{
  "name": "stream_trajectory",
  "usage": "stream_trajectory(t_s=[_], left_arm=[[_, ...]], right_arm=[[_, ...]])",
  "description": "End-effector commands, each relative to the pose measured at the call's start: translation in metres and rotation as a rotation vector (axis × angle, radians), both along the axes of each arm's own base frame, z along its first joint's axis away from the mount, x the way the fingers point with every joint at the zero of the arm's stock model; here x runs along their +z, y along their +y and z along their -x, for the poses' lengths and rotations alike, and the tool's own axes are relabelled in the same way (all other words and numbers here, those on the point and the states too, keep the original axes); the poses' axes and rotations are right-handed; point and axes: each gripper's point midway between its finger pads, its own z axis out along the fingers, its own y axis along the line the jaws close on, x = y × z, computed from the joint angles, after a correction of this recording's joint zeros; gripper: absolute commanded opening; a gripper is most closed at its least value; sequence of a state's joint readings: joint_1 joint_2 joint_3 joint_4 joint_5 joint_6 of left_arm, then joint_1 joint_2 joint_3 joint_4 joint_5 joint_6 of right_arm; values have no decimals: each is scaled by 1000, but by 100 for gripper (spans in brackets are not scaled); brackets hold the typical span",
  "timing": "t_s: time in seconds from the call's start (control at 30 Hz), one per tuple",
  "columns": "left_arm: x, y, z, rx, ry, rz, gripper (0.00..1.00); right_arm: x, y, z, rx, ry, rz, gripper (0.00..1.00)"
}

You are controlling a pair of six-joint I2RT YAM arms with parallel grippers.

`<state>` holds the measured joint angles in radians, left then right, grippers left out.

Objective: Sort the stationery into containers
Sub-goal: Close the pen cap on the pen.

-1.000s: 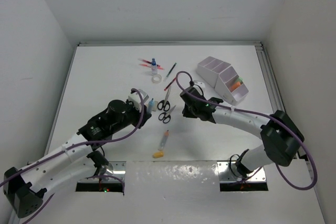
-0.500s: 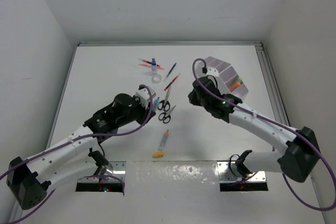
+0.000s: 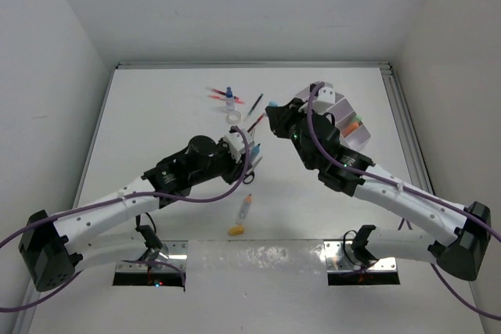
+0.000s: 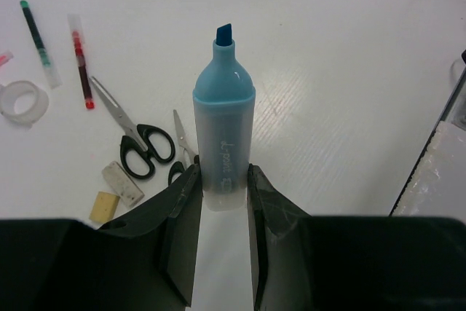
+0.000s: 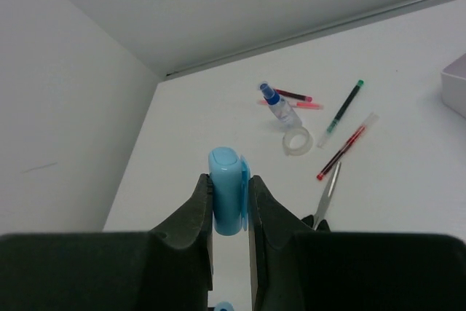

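Stationery lies scattered across the counter (image 3: 156,107): a yellow-ended pen (image 3: 243,217) nearest, scissors (image 4: 142,143) beyond. The left pincer (image 4: 222,180) grips an uncapped blue highlighter (image 4: 223,121); the right pincer (image 5: 228,187) clamps a pale blue cap (image 5: 227,169). Farther off are a tape ring (image 3: 233,117), a bottle (image 3: 229,98) and, far right, the organiser (image 3: 358,138).

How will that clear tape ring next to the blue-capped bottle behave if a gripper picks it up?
The tape ring lies flat on the table, so it probably won't roll unless tipped on edge. It looks small and hollow, so it is likely light. Its smooth translucent wall may slip or flex slightly under a squeeze; pinching through the hole seems safer.
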<state>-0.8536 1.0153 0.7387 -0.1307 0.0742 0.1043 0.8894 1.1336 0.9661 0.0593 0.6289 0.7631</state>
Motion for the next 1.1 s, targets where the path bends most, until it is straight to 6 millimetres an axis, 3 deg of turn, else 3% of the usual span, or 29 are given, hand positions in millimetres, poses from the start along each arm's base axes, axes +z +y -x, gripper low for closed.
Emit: stream_trajectory(t_s=[0.0, 0.43, 0.8, 1.07], left_arm=[[39, -18, -8, -13, -72, 94, 0], [36, -21, -23, 91, 46, 165, 0], [20, -20, -20, 107, 144, 162, 0], [27, -22, -23, 117, 147, 186, 0]], right_arm=[[16, 6, -4, -30, -79, -74, 0], [-17, 15, 11, -1, -53, -78, 0], [-17, 19, 20, 29, -86, -56, 0], [-26, 18, 24, 13, -93, -10, 0]])
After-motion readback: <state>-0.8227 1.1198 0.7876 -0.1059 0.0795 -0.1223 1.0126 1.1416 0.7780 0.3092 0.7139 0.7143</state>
